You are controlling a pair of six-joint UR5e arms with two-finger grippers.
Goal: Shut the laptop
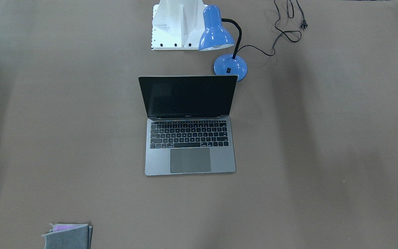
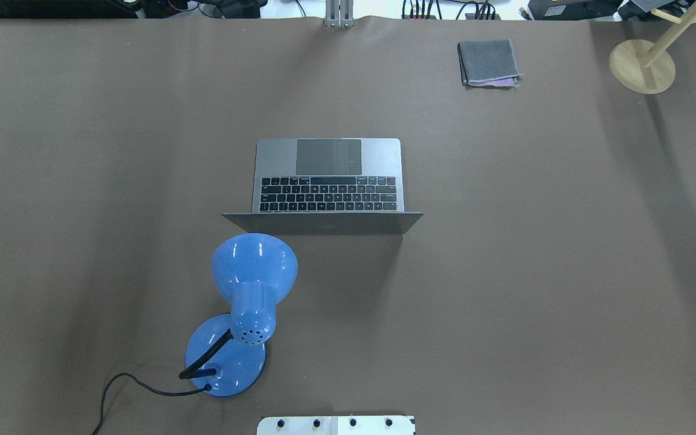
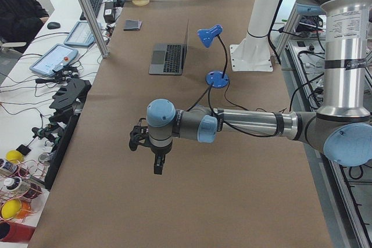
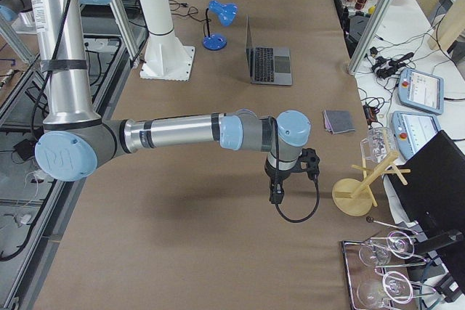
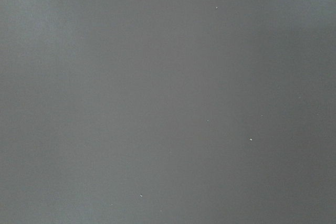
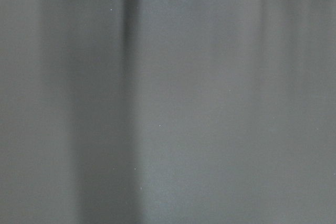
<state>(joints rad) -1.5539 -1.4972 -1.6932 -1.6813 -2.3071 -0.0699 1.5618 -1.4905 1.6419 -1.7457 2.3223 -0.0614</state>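
Standing open at centre frame in the front view, the thin space-grey metal laptop (image 1: 190, 145) lies hinge left-to-right overhead, and both side views put it well up-frame of left gripper (image 3: 157, 158) and right gripper (image 4: 276, 190), whose jaws I cannot judge.

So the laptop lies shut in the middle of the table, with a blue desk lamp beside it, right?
Not quite: the laptop is open, its black screen raised and keys showing in the front-facing view. The blue desk lamp does stand beside it.
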